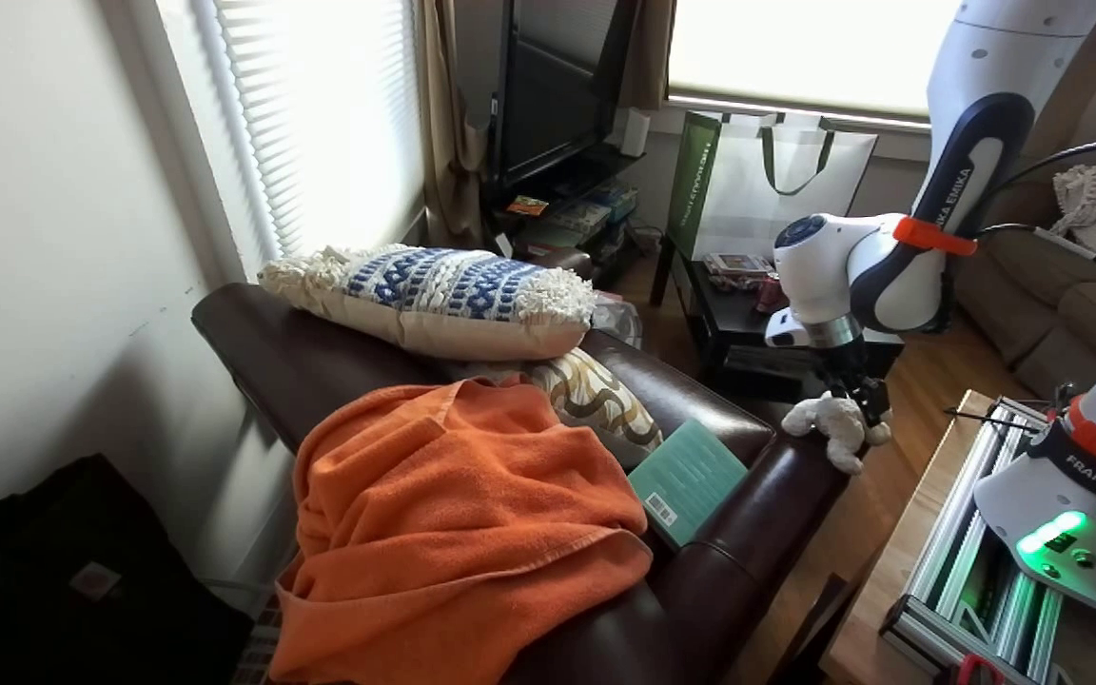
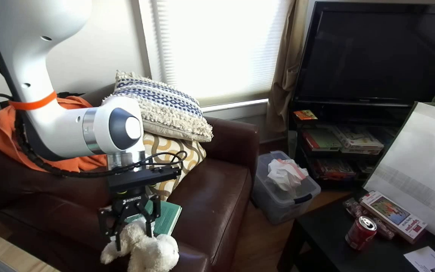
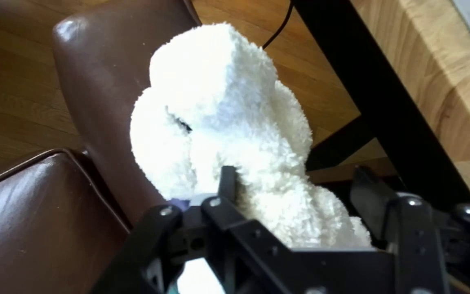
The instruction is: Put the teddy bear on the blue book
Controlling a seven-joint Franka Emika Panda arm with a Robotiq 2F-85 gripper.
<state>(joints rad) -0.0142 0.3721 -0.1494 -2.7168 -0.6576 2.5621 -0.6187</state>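
The gripper point(image 2: 133, 240) is around the white teddy bear point(image 3: 235, 122), but I can't tell if it squeezes. The bear is on or just over the brown leather sofa arm point(image 1: 781, 509), not on the teal-blue book point(image 1: 686, 480). Reaching looks done; carrying and letting go seem left.

In an exterior view, with 12 o'clock at the top edge, the book point(image 1: 693, 480) lies on the sofa point(image 1: 786, 499). From the book, the towel point(image 1: 472, 523) is at 9 o'clock; the upper pillow point(image 1: 443, 297), overlying the lower pillow point(image 1: 605, 400), at 10 o'clock; the teddy bear point(image 1: 839, 426), between the fingers of the gripper point(image 2: 134, 238), at 2 o'clock. The side table point(image 1: 724, 316), at 1 o'clock, supports the can point(image 2: 361, 233).
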